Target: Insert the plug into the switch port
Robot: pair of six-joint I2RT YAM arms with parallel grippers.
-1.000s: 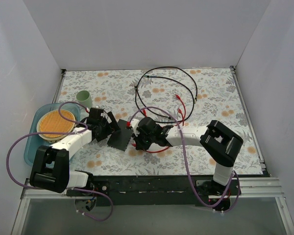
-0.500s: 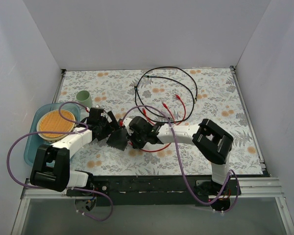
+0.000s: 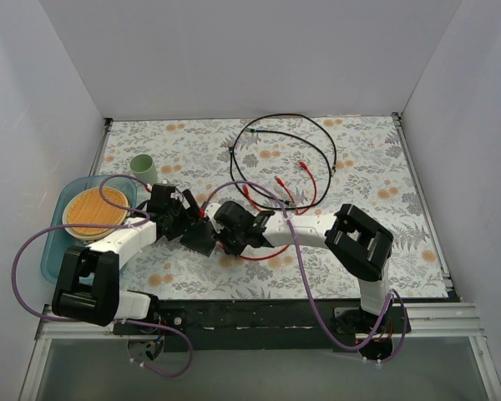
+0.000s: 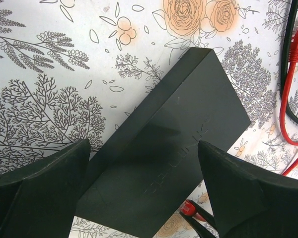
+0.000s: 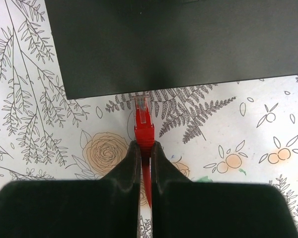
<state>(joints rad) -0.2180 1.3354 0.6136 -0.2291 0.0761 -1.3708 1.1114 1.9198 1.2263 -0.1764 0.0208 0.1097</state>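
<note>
The switch, a flat matte-black box, lies at a slant on the flowered tabletop. My left gripper stands open astride it. Its left finger is against the box's side, and a gap shows at the right finger. My right gripper is shut on the red plug. The plug's clear tip points at the switch's near edge and stops just short of it. The sockets are hidden from view. In the left wrist view the plug shows beside the box's lower corner. From above, the two grippers meet over the switch.
A blue tray holding a round tan plate sits at the left, with a pale green cup behind it. A black cable loop and red cables lie at the centre back. The plug's red cable trails under the right arm.
My right arm has moved left with the plug, bringing it up to the switch's edge. The left gripper has stayed over the switch.
</note>
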